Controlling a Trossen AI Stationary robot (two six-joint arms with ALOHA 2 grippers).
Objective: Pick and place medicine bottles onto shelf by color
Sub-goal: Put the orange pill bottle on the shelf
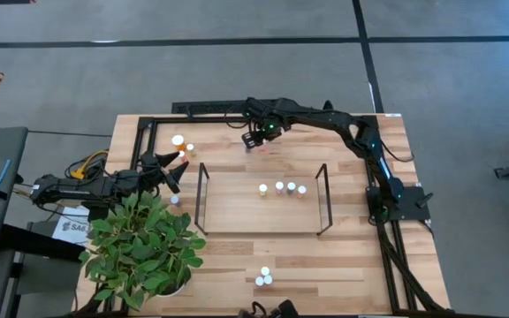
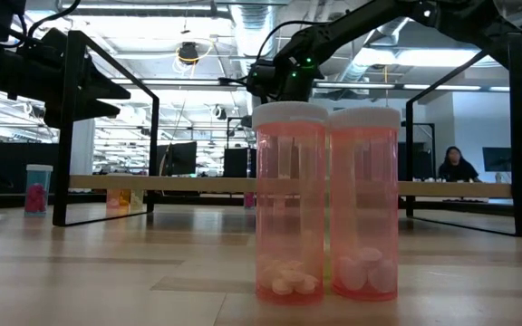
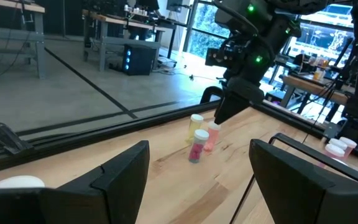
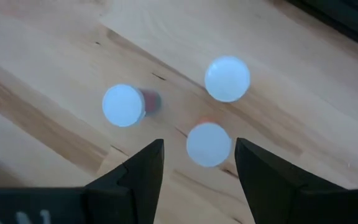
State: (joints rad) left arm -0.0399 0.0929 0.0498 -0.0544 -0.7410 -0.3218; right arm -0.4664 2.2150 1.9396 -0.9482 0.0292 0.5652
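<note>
My right gripper [image 1: 254,139] hangs open over the table's far side, pointing down above three white-capped bottles. In the right wrist view [image 4: 199,158] its fingers stand on either side of the nearest cap [image 4: 208,144] without touching; two more caps [image 4: 123,106] [image 4: 227,78] lie beyond. The left wrist view shows these bottles [image 3: 199,138] standing on the table under it. My left gripper [image 1: 175,170] is open and empty at the left, near three bottles [image 1: 182,142]. The shelf [image 1: 237,212] holds several bottles [image 1: 282,188] in a row.
A potted plant [image 1: 144,252] stands at the near left, with one bottle [image 1: 175,200] beside it. Three bottles [image 1: 264,276] stand near the front edge; two of them, orange, fill the low view [image 2: 324,204]. A black frame [image 1: 148,119] runs around the table.
</note>
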